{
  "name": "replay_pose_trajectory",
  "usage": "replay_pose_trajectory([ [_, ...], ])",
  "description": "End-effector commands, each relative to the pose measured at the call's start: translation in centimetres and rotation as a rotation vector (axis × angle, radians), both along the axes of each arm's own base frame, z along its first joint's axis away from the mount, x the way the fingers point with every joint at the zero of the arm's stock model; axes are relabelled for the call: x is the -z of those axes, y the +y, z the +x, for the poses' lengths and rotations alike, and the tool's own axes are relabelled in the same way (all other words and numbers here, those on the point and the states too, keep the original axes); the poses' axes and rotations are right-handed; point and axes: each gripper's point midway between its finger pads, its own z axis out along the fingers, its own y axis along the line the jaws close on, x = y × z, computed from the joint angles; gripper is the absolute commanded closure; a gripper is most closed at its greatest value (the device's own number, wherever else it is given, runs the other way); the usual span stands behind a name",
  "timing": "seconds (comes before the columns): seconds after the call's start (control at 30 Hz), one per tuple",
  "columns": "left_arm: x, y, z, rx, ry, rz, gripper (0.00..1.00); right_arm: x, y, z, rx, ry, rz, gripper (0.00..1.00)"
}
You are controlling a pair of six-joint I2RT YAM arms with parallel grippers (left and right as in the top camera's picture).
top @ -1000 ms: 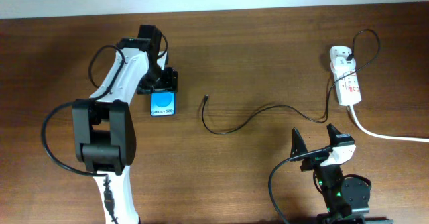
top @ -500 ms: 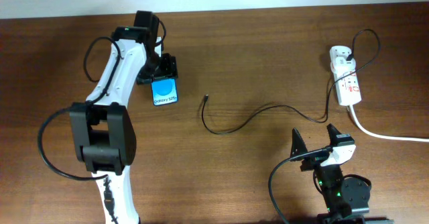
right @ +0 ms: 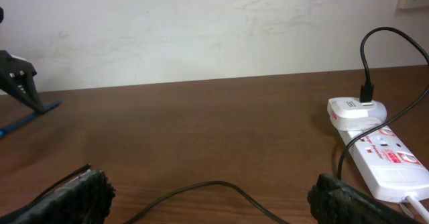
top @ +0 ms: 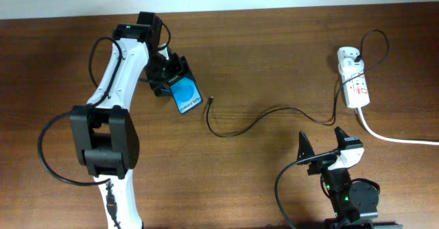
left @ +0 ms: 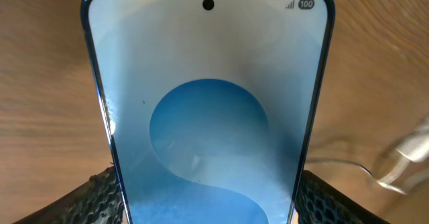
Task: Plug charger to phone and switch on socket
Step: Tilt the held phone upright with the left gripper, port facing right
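The phone [top: 187,96] has a blue screen and sits tilted in my left gripper [top: 173,81], which is shut on its upper end; it fills the left wrist view [left: 208,110]. The charger cable [top: 254,123] lies curved on the table, its connector tip [top: 211,101] just right of the phone. It runs to a white adapter in the socket [top: 355,85] at the far right. My right gripper [top: 322,147] is open and empty near the front edge, with the cable [right: 221,187] on the table beyond its fingers and the socket [right: 379,150] to its right.
The socket's thick white cord [top: 398,138] runs off the right edge. A pale wall stands behind the brown wooden table [top: 274,44].
My left gripper has turned and carried the phone to the right, toward the cable's connector tip; the phone now lies slanted. The right arm has not moved.
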Motion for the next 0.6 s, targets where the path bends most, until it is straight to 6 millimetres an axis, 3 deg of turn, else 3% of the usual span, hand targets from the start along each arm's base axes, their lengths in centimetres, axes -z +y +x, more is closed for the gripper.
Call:
replay_pose_trajectory([
  [0.0,-1.7,-1.6,0.1,-0.009,0.007,-0.124,1.0,0.3,0.1,0.0,-0.001,0.006,0.007,0.02],
  [0.2,-2.2,-2.3,-0.6,-0.015,0.048,-0.177,1.0,0.3,0.1,0.0,-0.001,0.006,0.007,0.02],
  [0.57,-2.7,-2.4,-2.3,-0.238,0.252,-0.205,1.0,0.3,0.1,0.0,-0.001,0.006,0.007,0.02],
])
